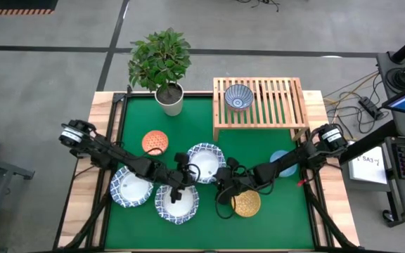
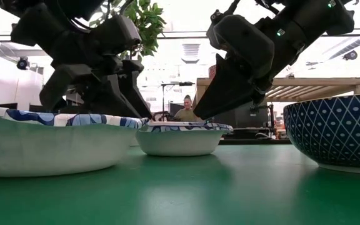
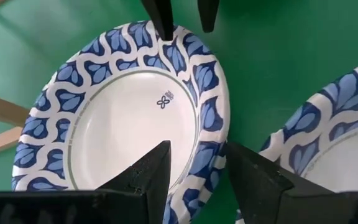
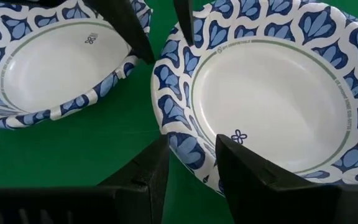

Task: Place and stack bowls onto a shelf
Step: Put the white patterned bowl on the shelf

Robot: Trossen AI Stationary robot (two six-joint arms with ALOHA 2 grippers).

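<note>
Three wide white bowls with blue rims sit on the green mat: one at the left (image 1: 131,188), one near the front (image 1: 176,202) and a middle one (image 1: 206,161). My left gripper (image 3: 197,162) is open, with one finger inside and one outside the middle bowl's left rim (image 3: 199,143). My right gripper (image 4: 191,149) is open and straddles the same bowl's (image 4: 278,93) opposite rim in the same way. This bowl (image 2: 179,139) rests on its base. A small blue-patterned bowl (image 1: 238,97) stands on the wooden shelf (image 1: 273,105).
An orange-red bowl (image 1: 155,142) lies left of the middle bowl. A yellow-orange bowl (image 1: 246,204) lies near my right gripper, and a light blue bowl (image 1: 281,163) is partly under my right arm. A potted plant (image 1: 169,100) stands left of the shelf. A person (image 2: 186,109) shows beyond the table.
</note>
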